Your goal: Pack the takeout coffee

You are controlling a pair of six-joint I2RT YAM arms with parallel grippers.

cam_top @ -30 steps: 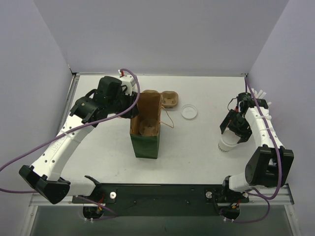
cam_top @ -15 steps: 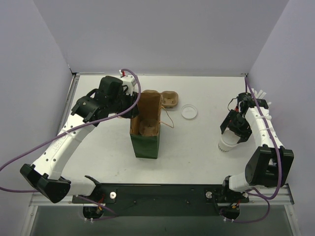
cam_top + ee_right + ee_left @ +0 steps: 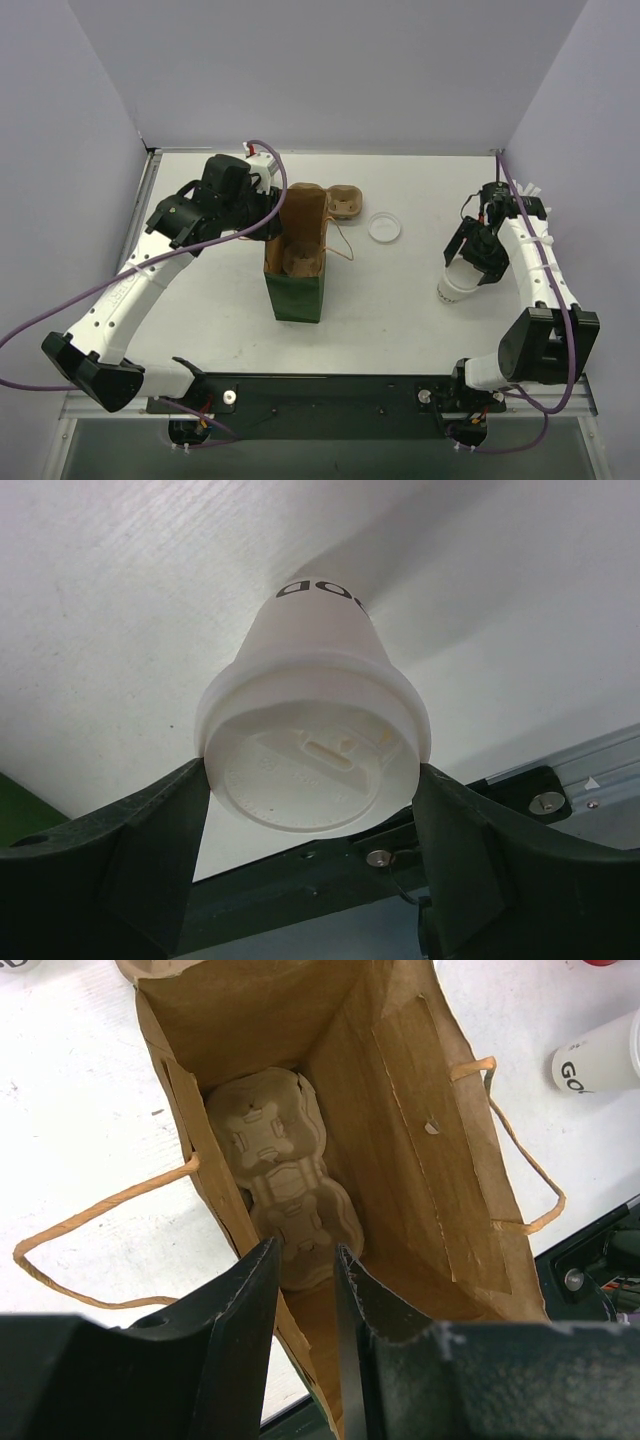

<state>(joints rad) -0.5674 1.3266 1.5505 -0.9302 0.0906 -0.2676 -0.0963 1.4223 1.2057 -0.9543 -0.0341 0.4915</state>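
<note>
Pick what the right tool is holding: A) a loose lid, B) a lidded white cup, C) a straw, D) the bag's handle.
B: in the right wrist view, the right tool clamps the lidded cup at its rim, one finger on each side.

Left wrist view: the left tool straddles the paper bag wall. Pinching it or just around it? Can't tell. Those fingers cover the near end of the carrier down inside. Far right, the cup is chopped by the frame, its print reading only "GO". A red sliver sits on the top edge, too little to name. On the right wrist view, the right tool grips the cup's top, the base out of sight behind its own body. From above, that arm hides all but the white tips of the straws.
</note>
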